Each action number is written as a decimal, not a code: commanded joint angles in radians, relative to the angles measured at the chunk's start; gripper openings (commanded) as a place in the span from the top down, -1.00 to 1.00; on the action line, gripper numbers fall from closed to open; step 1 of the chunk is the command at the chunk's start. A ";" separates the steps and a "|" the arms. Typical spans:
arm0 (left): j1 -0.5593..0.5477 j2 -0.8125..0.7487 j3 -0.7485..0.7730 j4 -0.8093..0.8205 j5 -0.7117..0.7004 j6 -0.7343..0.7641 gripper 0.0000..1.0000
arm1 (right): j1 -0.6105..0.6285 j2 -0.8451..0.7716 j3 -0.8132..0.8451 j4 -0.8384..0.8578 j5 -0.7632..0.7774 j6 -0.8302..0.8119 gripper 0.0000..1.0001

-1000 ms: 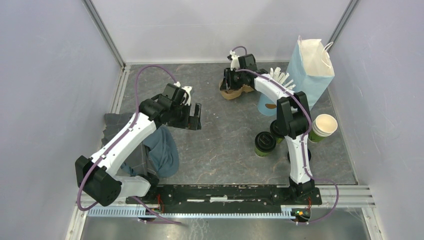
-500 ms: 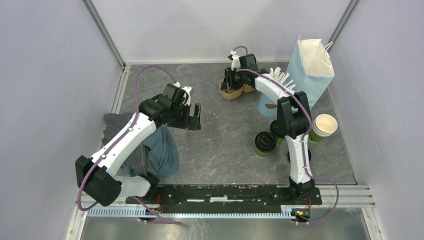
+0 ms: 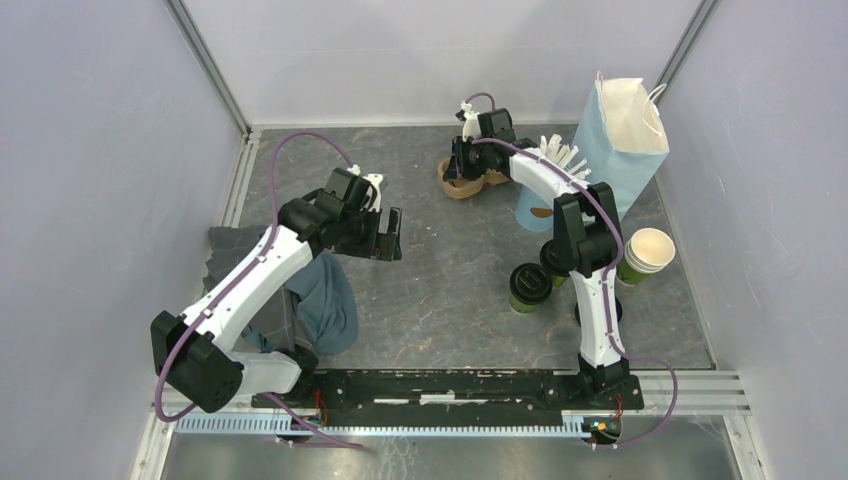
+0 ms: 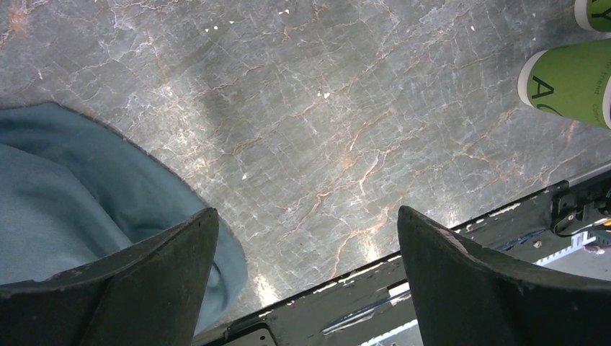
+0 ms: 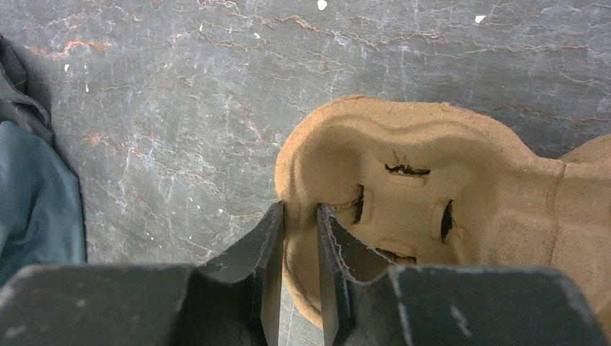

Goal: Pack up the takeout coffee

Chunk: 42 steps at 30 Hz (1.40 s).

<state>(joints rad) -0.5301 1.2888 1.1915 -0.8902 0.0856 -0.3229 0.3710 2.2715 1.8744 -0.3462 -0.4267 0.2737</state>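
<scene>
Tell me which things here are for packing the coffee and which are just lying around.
For the job: lidded green cup; blue bag; cardboard carrier in the right gripper.
Lying about: blue cloth; cup of white sticks; unlidded cups.

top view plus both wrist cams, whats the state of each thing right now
takeout coffee: lid on, upright, untouched
cardboard carrier: flat on the table, empty, rim pinched
right claw: shut on the cardboard carrier's rim
left claw: wide open, empty, above the table
blue bag: upright, mouth open
unlidded green cup: upright, no lid
stick cup: upright, holds white sticks
cloth: crumpled
</scene>
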 commanded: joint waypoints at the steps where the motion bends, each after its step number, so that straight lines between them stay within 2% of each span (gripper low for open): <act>1: 0.007 -0.028 -0.001 0.013 0.015 0.051 -0.98 | -0.001 0.000 0.039 0.006 0.001 -0.007 0.52; 8: 0.008 -0.025 -0.001 0.017 0.020 0.051 -0.98 | -0.001 -0.034 0.063 -0.002 0.003 -0.008 0.62; 20: 0.008 -0.031 -0.007 0.018 0.026 0.048 -0.98 | -0.023 -0.067 0.097 -0.013 -0.003 -0.002 0.63; 25: 0.008 -0.034 -0.010 0.020 0.029 0.047 -0.98 | -0.022 -0.063 0.095 -0.017 -0.012 -0.023 0.55; 30: 0.009 -0.035 -0.009 0.022 0.036 0.044 -0.98 | -0.025 -0.049 0.079 0.013 -0.050 0.030 0.56; 33: 0.010 -0.037 -0.009 0.021 0.035 0.042 -0.98 | -0.024 -0.050 0.071 0.026 -0.044 0.053 0.68; 42: 0.011 -0.030 0.005 0.016 0.023 0.047 -0.98 | -0.023 -0.120 0.117 -0.056 0.033 -0.036 0.70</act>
<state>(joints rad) -0.5259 1.2865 1.1873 -0.8883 0.1070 -0.3229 0.3504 2.2604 1.9278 -0.3843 -0.4358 0.2882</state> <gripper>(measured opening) 0.993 0.170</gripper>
